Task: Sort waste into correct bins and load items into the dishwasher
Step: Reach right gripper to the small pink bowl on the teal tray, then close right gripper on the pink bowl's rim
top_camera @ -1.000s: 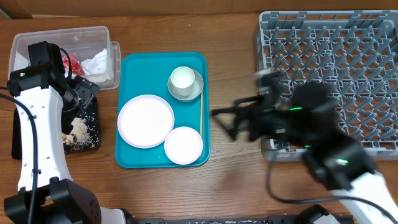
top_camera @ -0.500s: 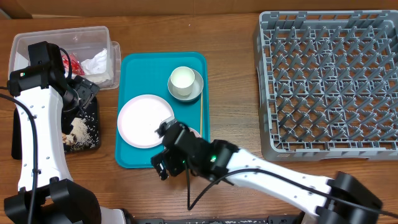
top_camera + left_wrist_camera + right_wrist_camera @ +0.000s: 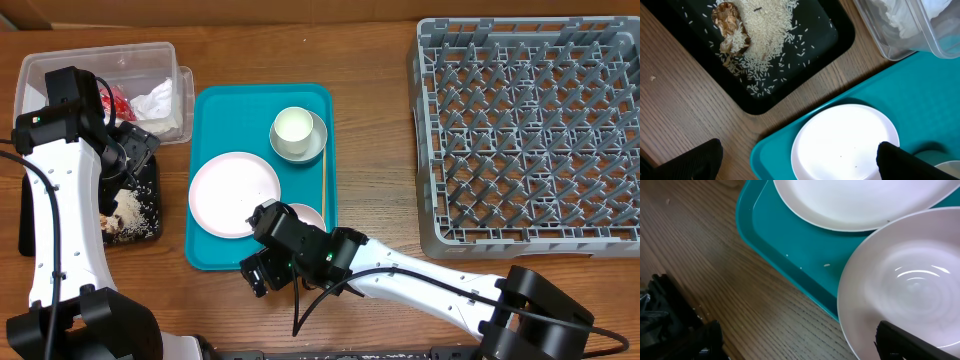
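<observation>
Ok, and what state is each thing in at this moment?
Left pincer: open, holding nothing.
Right pincer: open, holding nothing, over the smaller plate.
Clear tub: holds napkins and a red wrapper.
Black tray: holds rice and scraps.
Large plate: empty, flat on the teal tray.
Smaller plate: empty, on the teal tray.
Cup: upright, sitting in the bowl.
Dish rack: empty.

On the teal tray [image 3: 790, 245], smaller plate [image 3: 910, 295] beside large plate [image 3: 860, 200].

Bare table [image 3: 375, 150] between teal tray [image 3: 215, 120] and rack [image 3: 520, 130] (wide gap), right arm [image 3: 430, 285] across front
</observation>
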`<state>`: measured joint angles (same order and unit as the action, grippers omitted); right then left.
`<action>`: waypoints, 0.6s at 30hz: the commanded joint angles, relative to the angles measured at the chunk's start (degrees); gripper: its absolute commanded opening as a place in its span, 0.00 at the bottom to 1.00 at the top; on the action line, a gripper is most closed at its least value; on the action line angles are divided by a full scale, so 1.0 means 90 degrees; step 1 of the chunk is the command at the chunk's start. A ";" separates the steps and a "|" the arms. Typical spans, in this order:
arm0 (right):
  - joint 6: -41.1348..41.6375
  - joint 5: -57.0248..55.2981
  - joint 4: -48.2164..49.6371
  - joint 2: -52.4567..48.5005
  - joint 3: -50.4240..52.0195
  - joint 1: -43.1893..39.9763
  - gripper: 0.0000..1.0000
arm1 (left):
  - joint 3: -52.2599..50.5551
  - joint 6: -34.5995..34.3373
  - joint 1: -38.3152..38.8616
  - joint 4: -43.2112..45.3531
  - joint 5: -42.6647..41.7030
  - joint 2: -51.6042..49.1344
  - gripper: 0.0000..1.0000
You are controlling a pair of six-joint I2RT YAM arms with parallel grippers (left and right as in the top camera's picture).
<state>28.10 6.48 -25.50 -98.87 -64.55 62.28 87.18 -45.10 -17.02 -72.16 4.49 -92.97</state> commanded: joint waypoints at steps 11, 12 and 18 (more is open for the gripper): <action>0.0121 -0.1557 0.0070 -0.0593 -0.0121 0.0012 1.00 | -0.0044 -0.0136 -0.0024 0.0007 -0.0005 0.0083 1.00; 0.0121 -0.1559 0.0090 -0.0629 -0.0121 0.0017 1.00 | -0.0044 -0.0136 -0.0024 0.0007 -0.0005 0.0083 1.00; 0.0170 -0.1734 0.0260 -0.0651 -0.0121 0.0291 0.98 | -0.0044 -0.0136 -0.0024 0.0007 -0.0005 0.0083 1.00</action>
<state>28.75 -6.72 -23.83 -104.95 -64.55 63.09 87.18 -45.10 -17.02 -72.16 4.49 -92.97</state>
